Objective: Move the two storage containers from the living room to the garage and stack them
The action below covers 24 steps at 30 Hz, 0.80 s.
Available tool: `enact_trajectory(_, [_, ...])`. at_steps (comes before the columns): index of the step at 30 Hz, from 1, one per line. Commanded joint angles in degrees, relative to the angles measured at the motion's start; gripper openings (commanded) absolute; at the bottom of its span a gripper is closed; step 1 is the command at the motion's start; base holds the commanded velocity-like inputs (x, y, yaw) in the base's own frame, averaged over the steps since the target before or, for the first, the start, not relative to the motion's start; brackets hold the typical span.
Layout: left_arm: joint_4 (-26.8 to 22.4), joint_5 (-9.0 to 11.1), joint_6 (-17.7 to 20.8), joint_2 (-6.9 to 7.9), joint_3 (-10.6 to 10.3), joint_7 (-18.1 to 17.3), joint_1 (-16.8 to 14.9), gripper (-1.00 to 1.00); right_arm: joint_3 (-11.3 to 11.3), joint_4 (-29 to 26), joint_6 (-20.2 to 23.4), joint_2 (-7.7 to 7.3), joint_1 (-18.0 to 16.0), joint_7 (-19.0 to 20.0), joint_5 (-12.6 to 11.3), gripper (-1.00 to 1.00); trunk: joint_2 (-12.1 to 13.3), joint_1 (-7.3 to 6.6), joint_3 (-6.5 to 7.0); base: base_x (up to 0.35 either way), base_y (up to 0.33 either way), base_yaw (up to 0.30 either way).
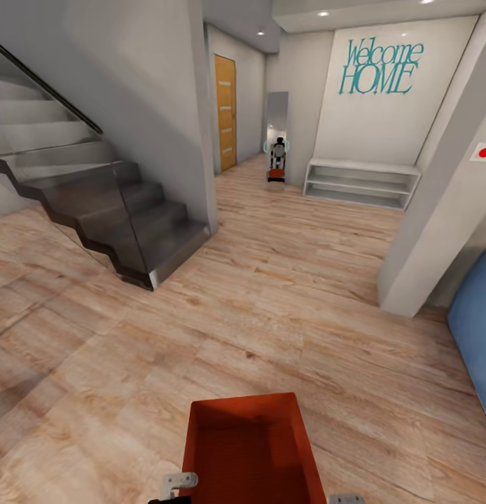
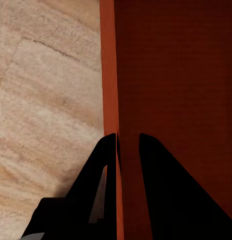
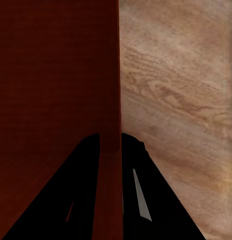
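L gripper was clamped on the left long wall of the storage container, one finger outside the wall, the other inside the bin, wall pinched between. R gripper did the same on the opposite long wall, so both were grasping the same bin, one per side. The container sat directly between the two grippers, carried low in front of the trunk, open top up, roughly level. Its long axis ran straight ahead, away from the robot, w/ the near end cut off by the head view's lower edge. Neither arm was nearer; grip looked symmetric. Whether a 2nd bin was nested inside couldn't be told.

Under the bin and beyond both grippers: light wood plank floor, i.e. not the garage yet. So the step in hand was transport, and I'd judge the task under halfway at best.

Ahead-left of the grippers stood a dark staircase w/ glass side. Ahead-right was a pale pillar, w/ a blue sofa edge just beside it. Between them an open lane ran straight on, in line w/ the bin's long axis.

Farther off: an orange door left of the lane, a tall mirror dead ahead showing the robot's reflection, and a low white shelf under "Welcome HOME" lettering. Which exit led to the garage wasn't evident.
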Motion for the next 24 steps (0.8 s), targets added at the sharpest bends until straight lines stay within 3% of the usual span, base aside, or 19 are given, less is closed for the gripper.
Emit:
enact_trajectory(1, [-0.2, -0.2, -1.6, 1.14, -0.9, 0.6, 0.0, -1.0, 0.8, 0.1, 0.3, -0.05, 0.0, 0.0, -1.1, -1.0, 0.0, 0.03, -0.05, 0.303, 0.0, -0.051])
enact_trajectory(24, [-0.2, -0.2, -1.6, 1.14, -0.9, 0.6, 0.0, -1.0, 0.8, 0.1, 0.3, -0.02, 0.0, 0.0, -1.1, -1.0, 0.0, 0.03, -0.05, 0.303, 0.0, -0.006])
